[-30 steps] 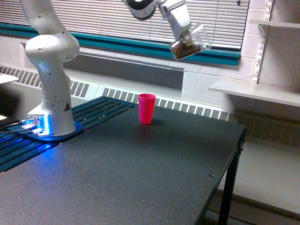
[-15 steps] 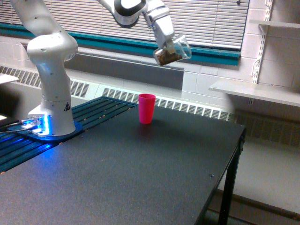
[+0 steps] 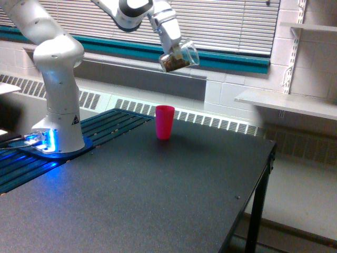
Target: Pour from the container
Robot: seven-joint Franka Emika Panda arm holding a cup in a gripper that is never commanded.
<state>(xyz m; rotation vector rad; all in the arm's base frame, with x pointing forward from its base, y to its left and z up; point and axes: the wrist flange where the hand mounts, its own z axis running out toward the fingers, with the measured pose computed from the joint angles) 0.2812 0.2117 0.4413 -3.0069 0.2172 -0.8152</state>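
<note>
My gripper (image 3: 174,48) is shut on the container (image 3: 179,56), a small clear plastic cup with brown granular bits inside. It hangs high in the air, tilted with its mouth toward the exterior view's right. Below it, slightly to the left, an opaque pink cup (image 3: 164,122) stands upright on the black table (image 3: 158,195), well apart from the container. The white arm reaches over from its base (image 3: 59,126) at the exterior view's left.
The arm's base sits on a slatted blue-lit platform (image 3: 31,158) at the table's left. A window with blinds (image 3: 226,21) and a radiator grille run behind. White shelves (image 3: 295,103) stand at the right, beyond the table's edge.
The gripper has carried the container leftward and slightly down, from right of the pink cup to nearly above it. The pink cup has stayed put.
</note>
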